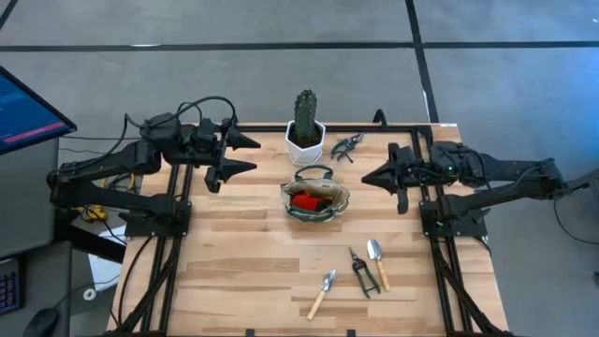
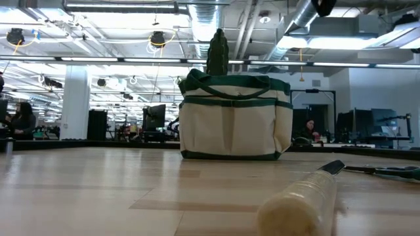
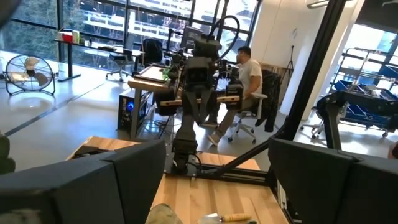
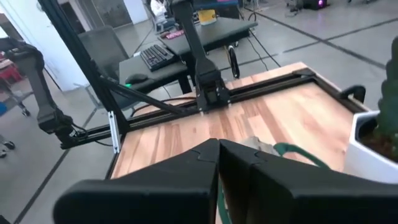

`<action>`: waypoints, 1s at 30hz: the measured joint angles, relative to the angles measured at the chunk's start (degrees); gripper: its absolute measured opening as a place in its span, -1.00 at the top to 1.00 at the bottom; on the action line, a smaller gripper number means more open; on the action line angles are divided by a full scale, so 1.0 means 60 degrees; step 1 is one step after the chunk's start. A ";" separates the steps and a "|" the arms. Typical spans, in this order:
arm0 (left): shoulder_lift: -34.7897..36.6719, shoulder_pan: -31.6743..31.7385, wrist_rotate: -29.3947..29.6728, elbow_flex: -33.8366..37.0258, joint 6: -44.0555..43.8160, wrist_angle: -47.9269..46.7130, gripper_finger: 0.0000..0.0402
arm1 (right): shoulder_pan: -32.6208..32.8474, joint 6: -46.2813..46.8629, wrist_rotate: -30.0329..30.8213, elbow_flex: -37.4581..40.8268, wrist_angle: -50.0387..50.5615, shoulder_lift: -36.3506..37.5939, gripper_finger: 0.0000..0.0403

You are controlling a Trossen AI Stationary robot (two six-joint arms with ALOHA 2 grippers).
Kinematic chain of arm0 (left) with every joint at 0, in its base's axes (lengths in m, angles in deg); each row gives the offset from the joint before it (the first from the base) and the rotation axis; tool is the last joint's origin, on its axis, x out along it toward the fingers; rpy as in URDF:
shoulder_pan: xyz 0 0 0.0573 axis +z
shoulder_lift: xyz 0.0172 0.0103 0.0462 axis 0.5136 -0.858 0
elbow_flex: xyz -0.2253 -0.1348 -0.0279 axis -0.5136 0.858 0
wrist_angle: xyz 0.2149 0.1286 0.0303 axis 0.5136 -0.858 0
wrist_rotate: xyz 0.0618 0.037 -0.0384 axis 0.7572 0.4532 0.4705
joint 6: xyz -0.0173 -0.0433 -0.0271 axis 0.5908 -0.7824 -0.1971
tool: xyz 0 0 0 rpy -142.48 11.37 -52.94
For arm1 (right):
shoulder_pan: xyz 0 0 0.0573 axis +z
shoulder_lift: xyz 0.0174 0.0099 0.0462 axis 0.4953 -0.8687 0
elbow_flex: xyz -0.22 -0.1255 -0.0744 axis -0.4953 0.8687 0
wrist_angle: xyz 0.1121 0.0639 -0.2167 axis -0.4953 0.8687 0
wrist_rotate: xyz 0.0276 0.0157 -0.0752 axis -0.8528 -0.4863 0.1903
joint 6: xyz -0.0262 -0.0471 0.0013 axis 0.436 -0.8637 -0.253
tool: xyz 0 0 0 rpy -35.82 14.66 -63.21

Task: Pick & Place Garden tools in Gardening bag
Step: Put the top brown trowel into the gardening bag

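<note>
The cream gardening bag (image 1: 315, 198) with green trim stands mid-table on its base, and a red piece (image 1: 304, 199) lies inside it. In the low view the bag (image 2: 235, 121) stands upright. Dark shears (image 1: 346, 145) lie at the far side beside the cactus pot. Two wooden-handled trowels (image 1: 323, 292) (image 1: 377, 260) and a green-handled pruner (image 1: 363, 271) lie flat near the front edge. My left gripper (image 1: 255, 155) hovers open, level, left of the bag. My right gripper (image 1: 365, 176) hovers shut, right of the bag, pointing at it. From the right wrist the shut fingers (image 4: 219, 149) aim over the bag's green handle (image 4: 298, 153).
A green cactus in a white pot (image 1: 305, 131) stands just behind the bag. Dark frame rails (image 1: 178, 243) (image 1: 440, 271) run along both table sides. Bare wood lies left of the tools at the front. A person sits in the room beyond the table (image 3: 249, 74).
</note>
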 joint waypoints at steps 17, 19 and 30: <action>0.0000 0.0000 0.0000 0.0000 -0.0018 0.0015 -0.36 | -0.0001 0.0111 -0.0006 0.0019 0.0947 -0.0964 0.98; 0.0000 -0.0004 0.0003 0.0000 -0.0018 0.0018 -0.36 | -0.0020 -0.0390 -0.0004 0.0019 0.0985 -0.1139 0.97; 0.0000 0.0000 0.0000 0.0000 -0.0506 0.0066 -0.36 | -0.0091 -0.1609 -0.0004 0.0019 0.0736 -0.1667 0.99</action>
